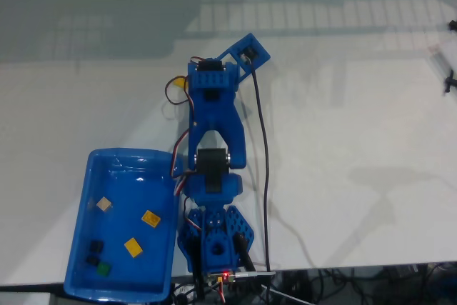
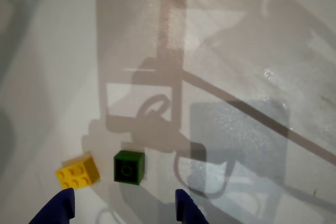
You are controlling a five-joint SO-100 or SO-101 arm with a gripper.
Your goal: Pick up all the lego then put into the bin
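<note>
we're mid-pickup: gripper (image 2: 123,208) spread wide and empty above the table (image 2: 252,51), dark green lego (image 2: 128,167) and yellow lego (image 2: 77,171) just ahead. six bricks already in the bin (image 1: 78,226). next we descend, centre on green, close.

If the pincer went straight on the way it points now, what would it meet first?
Probably the dark green lego, which lies on the white table just ahead between the open pincer tips; the yellow lego sits left of that line. Depth is unclear.

White table (image 1: 343,141), black cable (image 1: 263,176) across it
</note>
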